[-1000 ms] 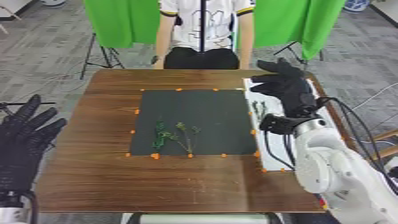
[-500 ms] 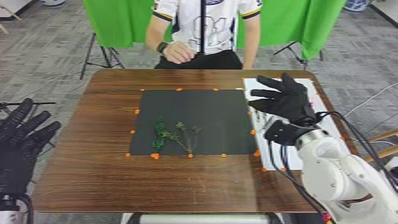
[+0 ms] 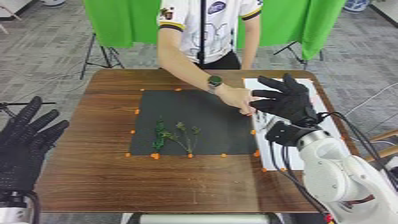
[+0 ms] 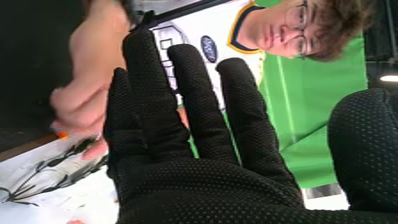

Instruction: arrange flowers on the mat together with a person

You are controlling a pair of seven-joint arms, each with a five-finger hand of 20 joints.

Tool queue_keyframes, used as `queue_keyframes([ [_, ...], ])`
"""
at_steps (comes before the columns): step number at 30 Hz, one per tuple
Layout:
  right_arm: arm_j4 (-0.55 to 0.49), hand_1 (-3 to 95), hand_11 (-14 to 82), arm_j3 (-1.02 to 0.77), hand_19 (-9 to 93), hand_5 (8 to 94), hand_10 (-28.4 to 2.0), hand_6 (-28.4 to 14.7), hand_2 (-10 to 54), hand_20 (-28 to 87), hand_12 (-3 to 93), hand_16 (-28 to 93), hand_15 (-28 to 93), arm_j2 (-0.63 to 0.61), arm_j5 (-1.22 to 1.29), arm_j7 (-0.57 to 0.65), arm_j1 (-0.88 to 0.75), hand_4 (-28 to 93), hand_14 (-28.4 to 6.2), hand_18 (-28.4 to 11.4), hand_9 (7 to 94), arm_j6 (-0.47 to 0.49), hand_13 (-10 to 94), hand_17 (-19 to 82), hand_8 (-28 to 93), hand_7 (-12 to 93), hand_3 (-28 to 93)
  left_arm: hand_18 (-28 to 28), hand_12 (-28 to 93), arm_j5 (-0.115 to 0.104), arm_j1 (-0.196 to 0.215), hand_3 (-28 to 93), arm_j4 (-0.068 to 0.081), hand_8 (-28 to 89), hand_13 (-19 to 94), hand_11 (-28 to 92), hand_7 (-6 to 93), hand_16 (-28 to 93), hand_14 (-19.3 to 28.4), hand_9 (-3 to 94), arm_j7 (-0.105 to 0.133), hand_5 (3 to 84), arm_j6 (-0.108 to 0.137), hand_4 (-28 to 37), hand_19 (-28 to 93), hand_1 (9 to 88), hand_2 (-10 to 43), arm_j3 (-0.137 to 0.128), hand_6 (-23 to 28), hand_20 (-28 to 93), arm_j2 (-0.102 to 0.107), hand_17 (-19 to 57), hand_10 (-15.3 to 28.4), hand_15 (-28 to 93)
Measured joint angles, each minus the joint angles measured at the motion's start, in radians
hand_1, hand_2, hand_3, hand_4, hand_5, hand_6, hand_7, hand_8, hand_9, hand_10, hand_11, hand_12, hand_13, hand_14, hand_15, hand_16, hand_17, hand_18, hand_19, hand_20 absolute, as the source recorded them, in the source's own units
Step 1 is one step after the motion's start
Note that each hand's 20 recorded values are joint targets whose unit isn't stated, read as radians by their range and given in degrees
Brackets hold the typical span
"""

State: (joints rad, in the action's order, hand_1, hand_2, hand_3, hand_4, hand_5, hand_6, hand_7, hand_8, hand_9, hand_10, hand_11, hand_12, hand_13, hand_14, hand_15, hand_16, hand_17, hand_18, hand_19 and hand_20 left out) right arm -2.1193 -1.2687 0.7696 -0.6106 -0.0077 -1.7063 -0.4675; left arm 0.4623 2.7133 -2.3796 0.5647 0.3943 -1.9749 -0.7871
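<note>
Black-gloved right hand [image 3: 286, 103]: fingers spread, pinching nothing, above the white sheet [image 3: 313, 91] at right. Dark leafy stems [image 4: 55, 163]: on that sheet. Green sprigs [image 3: 160, 135]: near half of the dark grey mat [image 3: 169, 107]. Person's bare hand [image 3: 236, 98]: just beside; best yield room, then pinch one stalk gently.

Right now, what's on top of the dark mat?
Green sprigs lie on the near half of the mat. The person's hand reaches over its far right part, so whatever is beneath that hand can't be seen.
</note>
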Motion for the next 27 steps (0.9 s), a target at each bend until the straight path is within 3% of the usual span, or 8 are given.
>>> queue_keyframes([
  [8, 0.0, 11.9, 15.3, 0.01, 53, 52.4, -20.2, -4.2, 13.9, 13, 14.1, 10, 45, -0.001, 0.0, 0.0, 0.002, -26, -23.2, -28.1, 57.0, -0.003, 47, 9, -11, 11, 74, 17.5, 12, 0.011, -0.016, 75, 0.004, -8, 21, 15, 8.9, -4, 21.6, 30.7, -0.031, 30.8, -0.004, -28.3, 37, 17.2, 6.8, 0.001, 3.7, 17, -0.003, -8.6, 13.9, 41],
  [27, 0.017, 12.0, 14.5, 0.02, 52, 52.0, -19.9, -3.7, 13.6, 13, 14.2, 10, 45, -0.002, -0.029, 0.019, 0.033, -25, -23.0, -27.9, 56.0, 0.043, 46, 9, -11, 11, 74, 17.3, 12, -0.014, -0.01, 76, 0.005, -8, 21, 15, 8.9, -4, 21.7, 30.5, -0.004, 31.0, 0.0, -28.3, 36, 18.1, 6.9, 0.026, 3.8, 17, 0.051, -8.8, 14.1, 41],
])
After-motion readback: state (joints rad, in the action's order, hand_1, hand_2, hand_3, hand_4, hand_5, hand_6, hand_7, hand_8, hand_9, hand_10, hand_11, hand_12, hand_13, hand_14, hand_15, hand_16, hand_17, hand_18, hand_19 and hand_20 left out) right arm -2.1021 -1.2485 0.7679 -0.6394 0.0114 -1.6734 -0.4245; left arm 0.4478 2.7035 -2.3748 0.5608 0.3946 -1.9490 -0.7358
